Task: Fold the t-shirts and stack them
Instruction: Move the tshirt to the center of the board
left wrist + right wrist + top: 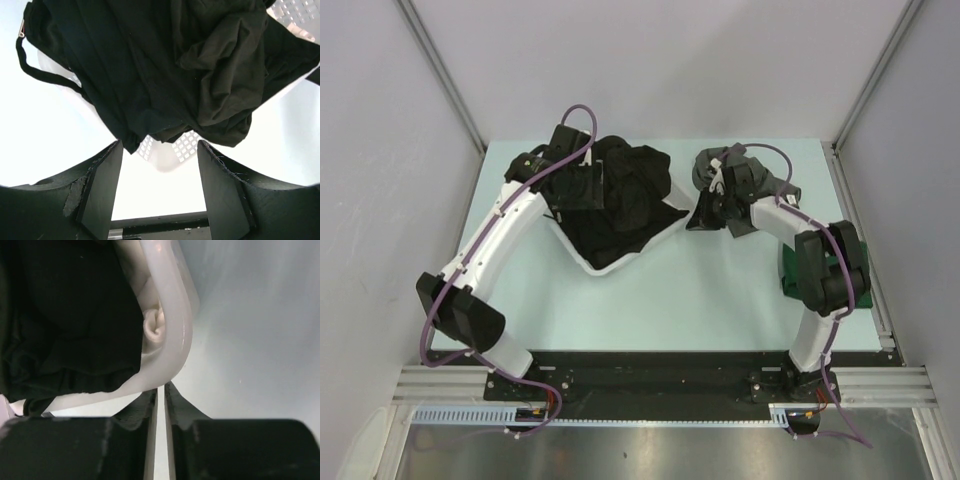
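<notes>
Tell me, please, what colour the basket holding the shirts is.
The basket is white, clearest in the left wrist view.

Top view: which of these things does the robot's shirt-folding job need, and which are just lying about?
Part of the job:
black t-shirts, heaped in the basket
charcoal grey t-shirt, crumpled on the table
dark green t-shirt, by the right edge

Just there:
white plastic basket, which only holds the shirts
table
</notes>
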Tool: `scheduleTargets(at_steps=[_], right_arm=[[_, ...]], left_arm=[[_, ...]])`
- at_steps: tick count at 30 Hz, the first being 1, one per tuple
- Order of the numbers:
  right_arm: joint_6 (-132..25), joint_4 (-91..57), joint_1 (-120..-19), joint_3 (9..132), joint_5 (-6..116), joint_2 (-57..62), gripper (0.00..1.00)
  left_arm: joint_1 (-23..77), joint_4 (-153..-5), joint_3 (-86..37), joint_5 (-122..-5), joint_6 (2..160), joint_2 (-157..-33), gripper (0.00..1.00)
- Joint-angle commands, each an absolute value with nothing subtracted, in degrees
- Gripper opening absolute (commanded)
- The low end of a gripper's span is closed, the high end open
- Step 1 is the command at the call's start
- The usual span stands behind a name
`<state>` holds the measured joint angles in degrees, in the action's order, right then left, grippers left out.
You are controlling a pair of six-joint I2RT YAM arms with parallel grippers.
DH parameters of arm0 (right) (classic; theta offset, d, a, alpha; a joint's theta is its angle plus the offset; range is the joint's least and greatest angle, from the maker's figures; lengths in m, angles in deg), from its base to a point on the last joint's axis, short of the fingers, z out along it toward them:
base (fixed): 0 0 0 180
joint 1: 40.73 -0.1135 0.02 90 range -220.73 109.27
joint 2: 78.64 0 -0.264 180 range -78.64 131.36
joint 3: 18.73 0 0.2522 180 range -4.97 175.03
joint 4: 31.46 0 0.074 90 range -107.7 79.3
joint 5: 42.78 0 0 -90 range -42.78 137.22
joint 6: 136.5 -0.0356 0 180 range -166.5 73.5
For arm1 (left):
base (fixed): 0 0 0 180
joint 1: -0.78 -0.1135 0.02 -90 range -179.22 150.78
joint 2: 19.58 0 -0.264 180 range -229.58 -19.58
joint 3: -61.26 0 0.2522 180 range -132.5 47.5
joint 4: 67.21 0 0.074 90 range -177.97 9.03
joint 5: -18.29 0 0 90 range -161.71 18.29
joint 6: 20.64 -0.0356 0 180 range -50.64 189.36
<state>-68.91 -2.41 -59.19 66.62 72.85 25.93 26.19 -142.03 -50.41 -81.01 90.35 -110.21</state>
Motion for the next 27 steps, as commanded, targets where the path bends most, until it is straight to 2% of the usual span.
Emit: scheduleTargets(at_steps=[1,4,19,27], right_arm=[[-68.8,-4.8,-60.7,71.9,72.8,30.7,0.06],[-68.5,-4.0,-61.8,74.2,72.2,33.1,0.00],[-69.9,1.7,-68.8,100.3,74.5,49.6,0.00],[-75.7,0.1,-72.9,108.6,77.0,55.5,0.00]], left_arm=[[26.7,-141.8,-50.7,-82.3,91.2,-107.6,0.66],[26.7,-141.9,-50.7,-82.4,91.1,-107.5,0.66],[26.7,-142.1,-50.6,-83.0,91.9,-107.0,0.67],[26.7,-142.3,-50.2,-85.2,92.4,-105.6,0.67]])
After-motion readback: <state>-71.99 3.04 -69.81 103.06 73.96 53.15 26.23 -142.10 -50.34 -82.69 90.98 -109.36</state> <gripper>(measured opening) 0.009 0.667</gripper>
